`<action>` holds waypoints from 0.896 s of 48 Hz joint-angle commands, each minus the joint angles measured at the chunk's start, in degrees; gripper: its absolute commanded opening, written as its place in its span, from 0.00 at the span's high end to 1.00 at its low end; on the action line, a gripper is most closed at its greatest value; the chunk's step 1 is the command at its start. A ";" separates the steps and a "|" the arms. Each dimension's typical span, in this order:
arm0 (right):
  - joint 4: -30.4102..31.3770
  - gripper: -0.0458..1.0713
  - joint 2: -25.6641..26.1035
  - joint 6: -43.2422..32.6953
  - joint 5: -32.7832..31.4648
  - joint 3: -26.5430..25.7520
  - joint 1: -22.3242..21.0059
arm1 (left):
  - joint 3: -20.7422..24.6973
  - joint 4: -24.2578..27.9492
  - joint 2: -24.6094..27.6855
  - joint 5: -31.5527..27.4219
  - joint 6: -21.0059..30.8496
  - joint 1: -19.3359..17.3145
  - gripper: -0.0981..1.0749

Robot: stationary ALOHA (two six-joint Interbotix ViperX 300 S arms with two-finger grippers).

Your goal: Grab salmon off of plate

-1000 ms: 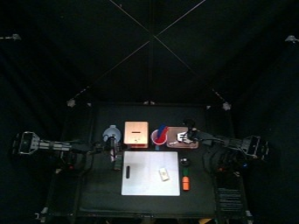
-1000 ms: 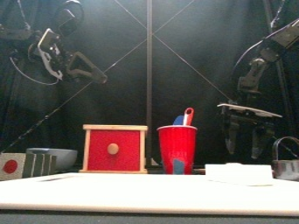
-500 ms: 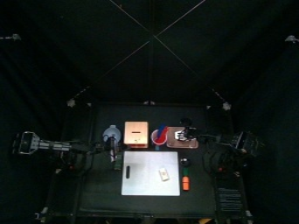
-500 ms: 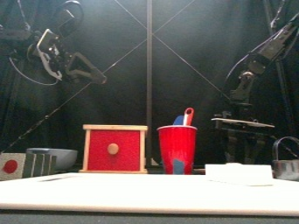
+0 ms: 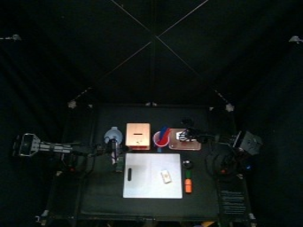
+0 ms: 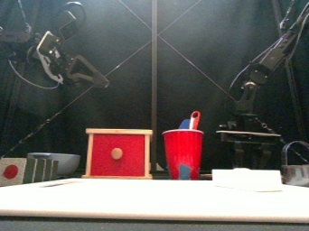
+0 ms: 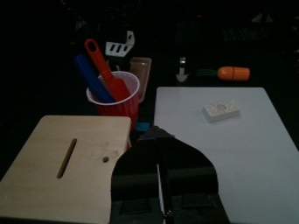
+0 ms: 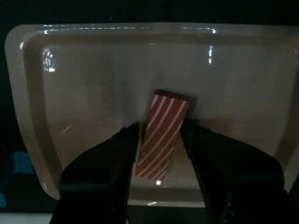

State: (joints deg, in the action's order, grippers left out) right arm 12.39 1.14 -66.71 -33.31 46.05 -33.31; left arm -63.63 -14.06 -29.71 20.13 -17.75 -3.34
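My right gripper point(image 8: 163, 147) dropped over plate point(image 8: 70, 52) since a second ago, jaws apart but narrowing, straddling salmon point(image 8: 163, 133) at tray centre, nothing clenched. Descent nearly done; closing comes next. Left gripper point(image 7: 162, 179) parked at 9 o'clock, state unclear.

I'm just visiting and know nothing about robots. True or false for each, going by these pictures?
1. The salmon piece lies in a pale rectangular plate. True.
2. The right gripper is clamped shut on the salmon. False: its jaws stand open on either side of it.
3. A red cup stands beside a red-fronted wooden box. True.
4. The left gripper rests on the table. False: it hangs high in the air.
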 commanded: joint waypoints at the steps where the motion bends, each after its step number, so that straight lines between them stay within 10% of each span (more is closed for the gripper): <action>1: 0.18 0.26 -0.09 -0.09 0.18 -0.88 0.00 | 0.97 0.09 -0.09 0.53 -0.09 -0.09 0.82; 23: 0.09 0.34 3.69 0.00 -3.69 -1.67 3.60 | 1.05 0.00 -0.18 0.62 0.09 -0.09 0.82; 43: -7.73 0.34 13.45 -0.26 -12.13 -4.13 16.79 | 1.23 0.00 -0.18 0.62 0.09 -0.09 0.82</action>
State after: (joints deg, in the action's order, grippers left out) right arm 5.98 12.48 -66.80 -45.26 43.33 -18.46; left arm -63.63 -14.15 -29.71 20.13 -17.67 -3.34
